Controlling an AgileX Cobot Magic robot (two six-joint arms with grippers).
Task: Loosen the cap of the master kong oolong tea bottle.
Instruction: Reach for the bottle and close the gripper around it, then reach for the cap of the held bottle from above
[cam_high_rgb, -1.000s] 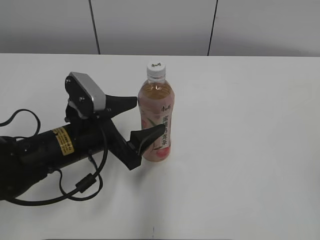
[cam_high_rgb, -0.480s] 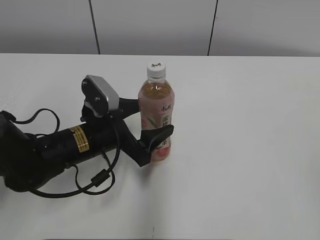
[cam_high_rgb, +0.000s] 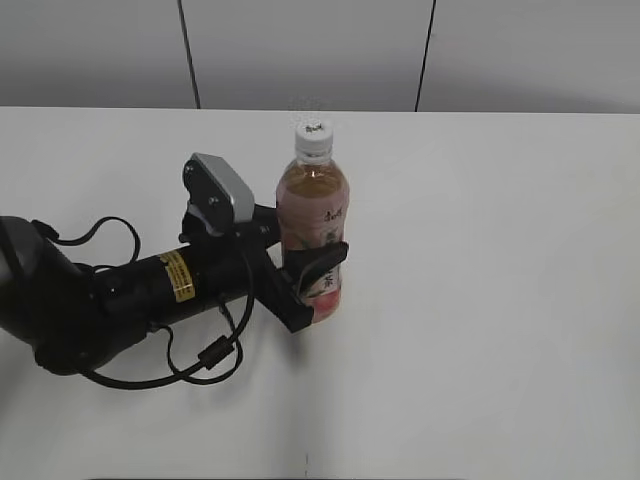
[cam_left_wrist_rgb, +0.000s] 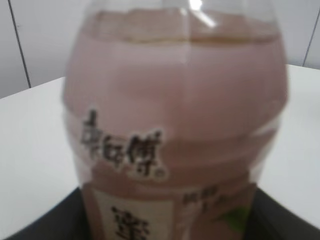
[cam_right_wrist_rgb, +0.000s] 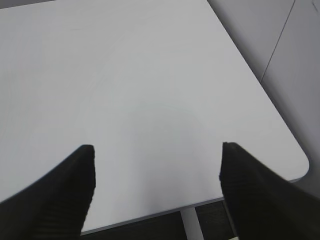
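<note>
The master kong oolong tea bottle stands upright near the middle of the white table, with amber tea and a pink label. Its white cap is on top, with nothing touching it. My left gripper comes in from the left, its two black fingers closing on the sides of the bottle's lower body. In the left wrist view the bottle fills the frame, with dark fingers at both bottom corners. My right gripper is open and empty above bare table, and it is out of the exterior view.
The white table has a grey panelled wall behind it. The left arm's black cable hangs in loops from the arm. In the right wrist view the table's rounded corner and front edge lie just under the gripper.
My left gripper has moved right until its fingers lie either side of the bottle, and they are narrowing onto it. The bottle has stayed in place.
</note>
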